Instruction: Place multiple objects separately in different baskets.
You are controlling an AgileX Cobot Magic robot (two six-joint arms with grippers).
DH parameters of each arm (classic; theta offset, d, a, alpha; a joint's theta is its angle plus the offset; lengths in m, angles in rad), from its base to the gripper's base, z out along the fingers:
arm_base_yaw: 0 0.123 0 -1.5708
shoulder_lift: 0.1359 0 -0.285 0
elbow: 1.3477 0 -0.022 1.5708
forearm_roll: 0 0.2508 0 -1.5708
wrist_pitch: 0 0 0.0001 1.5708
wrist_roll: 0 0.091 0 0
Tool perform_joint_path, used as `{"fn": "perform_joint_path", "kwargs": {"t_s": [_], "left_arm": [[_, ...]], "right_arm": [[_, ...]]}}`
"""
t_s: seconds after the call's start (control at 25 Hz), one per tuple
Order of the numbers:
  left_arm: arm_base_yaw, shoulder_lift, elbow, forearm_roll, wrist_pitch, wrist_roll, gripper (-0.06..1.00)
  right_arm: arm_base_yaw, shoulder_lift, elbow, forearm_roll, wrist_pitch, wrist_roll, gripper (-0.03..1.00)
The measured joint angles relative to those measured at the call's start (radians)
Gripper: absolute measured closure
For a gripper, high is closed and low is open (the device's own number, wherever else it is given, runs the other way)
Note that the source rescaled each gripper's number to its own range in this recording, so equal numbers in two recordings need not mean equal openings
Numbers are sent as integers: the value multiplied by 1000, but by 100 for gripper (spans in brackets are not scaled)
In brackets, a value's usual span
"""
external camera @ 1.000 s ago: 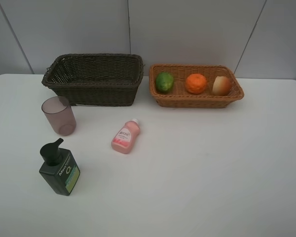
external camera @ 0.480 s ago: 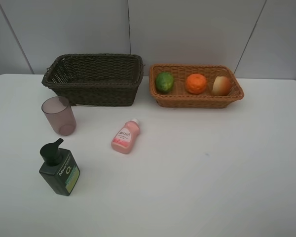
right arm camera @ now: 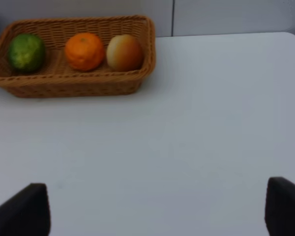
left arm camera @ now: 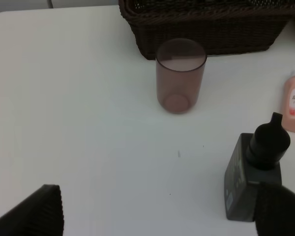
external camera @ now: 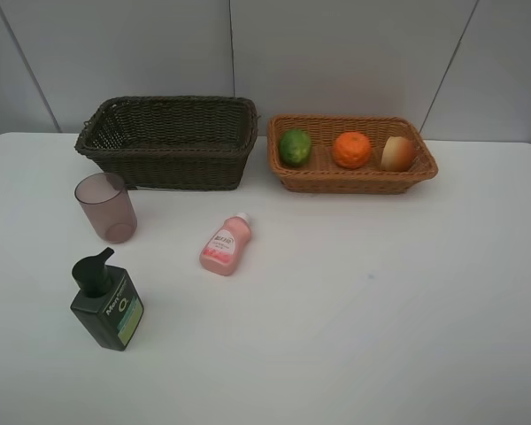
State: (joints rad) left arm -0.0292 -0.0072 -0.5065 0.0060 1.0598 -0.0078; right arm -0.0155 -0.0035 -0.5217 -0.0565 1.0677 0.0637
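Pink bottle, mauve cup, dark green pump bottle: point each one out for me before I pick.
pink bottle point(external camera: 223, 250): exterior high view, on its label.
mauve cup point(left arm camera: 180, 81): left wrist view, on its side wall.
dark green pump bottle point(external camera: 109, 312): exterior high view, on the front of its body.

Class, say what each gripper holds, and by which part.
Nothing is held: the left gripper and the right gripper are both open and empty.
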Motion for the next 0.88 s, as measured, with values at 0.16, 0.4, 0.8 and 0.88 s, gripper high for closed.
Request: {"fn": "perform_joint_path", "kwargs": {"t_s": [0.16,0.4,0.8,0.88], "left_arm": [[0,0,0,0,0,0,-6],[0,0,0,0,0,0,-6],[0,0,0,0,0,0,-6],[0,0,0,-6,0,0,-6]], "right_arm": [[-11,0,0,0,0,-1,13],[-11,0,0,0,-2,0,13],[-11,0,0,0,-3,0,13],[-11,0,0,0,-3,0,13]]}}
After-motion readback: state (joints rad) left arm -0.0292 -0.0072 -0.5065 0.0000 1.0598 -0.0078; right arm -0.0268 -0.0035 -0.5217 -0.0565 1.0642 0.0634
